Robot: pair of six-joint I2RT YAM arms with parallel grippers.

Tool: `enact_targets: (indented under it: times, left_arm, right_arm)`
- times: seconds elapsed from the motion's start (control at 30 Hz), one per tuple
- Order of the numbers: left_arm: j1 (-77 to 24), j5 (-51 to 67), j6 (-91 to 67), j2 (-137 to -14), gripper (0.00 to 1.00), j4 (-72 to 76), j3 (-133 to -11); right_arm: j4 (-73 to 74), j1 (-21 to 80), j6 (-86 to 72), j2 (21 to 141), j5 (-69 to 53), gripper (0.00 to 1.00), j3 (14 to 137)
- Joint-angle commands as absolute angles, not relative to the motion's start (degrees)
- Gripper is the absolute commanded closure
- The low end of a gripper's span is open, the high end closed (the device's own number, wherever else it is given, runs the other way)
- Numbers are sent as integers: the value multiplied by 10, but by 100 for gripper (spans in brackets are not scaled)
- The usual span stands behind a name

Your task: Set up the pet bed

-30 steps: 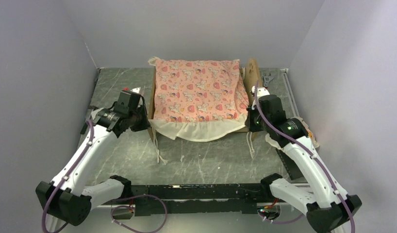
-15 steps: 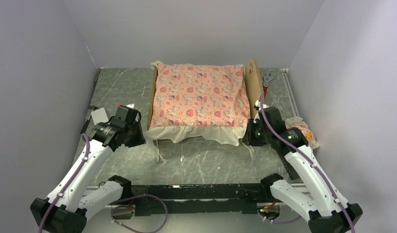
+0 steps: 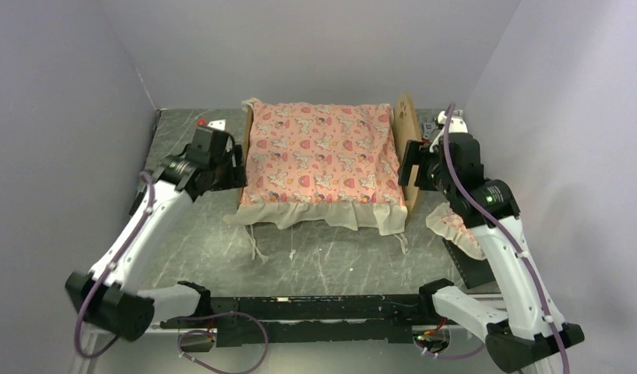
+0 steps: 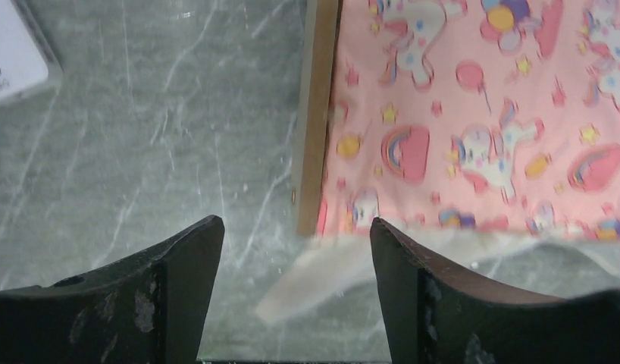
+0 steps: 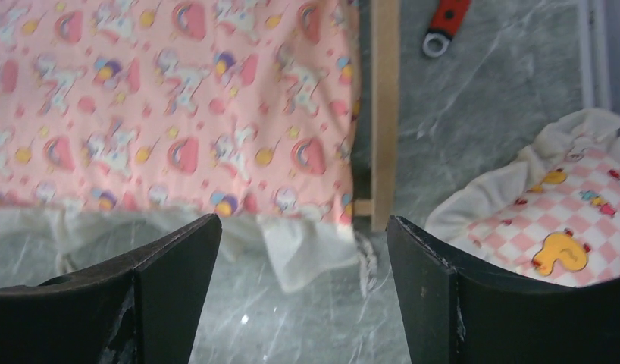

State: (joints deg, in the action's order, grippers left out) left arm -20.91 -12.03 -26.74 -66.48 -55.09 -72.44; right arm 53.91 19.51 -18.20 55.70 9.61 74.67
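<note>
The pet bed (image 3: 409, 144) sits at the far middle of the table (image 3: 331, 257), its light-wood boards standing at the left and right ends. A pink cartoon-print mattress (image 3: 319, 156) fills it, and the mattress's cream ruffle (image 3: 315, 214) hangs over the near edge onto the table. The left gripper (image 4: 292, 235) hovers over the bed's near left corner with its jaws spread wide and nothing between them. The right gripper (image 5: 303, 227) hovers over the near right corner, equally wide and empty. A frilled checked pillow (image 5: 565, 220) lies on the table just right of the bed. A red-handled tool (image 5: 447, 23) lies farther back on the right.
</note>
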Motion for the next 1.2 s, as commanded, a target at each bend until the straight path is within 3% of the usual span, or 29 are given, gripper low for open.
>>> enact_targets:
  times: [0.0,0.4,0.5,0.57,0.73,0.93,1.07,1.17]
  left_arm:
    - [-189,-137,-209,-762,26,-456,-777]
    - [-157,-103,-184,-928,34,-397,-830]
    - [-155,-100,-185,-932,43,-386,-811]
    - [-152,-96,-187,-934,56,-384,-804]
    - [-136,-103,-197,-913,77,-392,-781]
    - [-87,-112,-201,-847,88,-410,-732]
    - [-47,-131,-195,-800,89,-431,-708]
    - [-21,-141,-187,-774,85,-442,-696]
  right_arm:
    - [457,168,-150,608,126,14,773]
    - [362,126,-139,686,186,14,761]
    - [340,114,-125,686,169,18,739]
    - [335,111,-115,695,145,24,733]
    - [317,112,-111,709,87,52,707]
    - [287,132,-134,710,7,91,695]
    - [273,188,-153,726,38,96,706]
    - [262,220,-170,741,56,96,716]
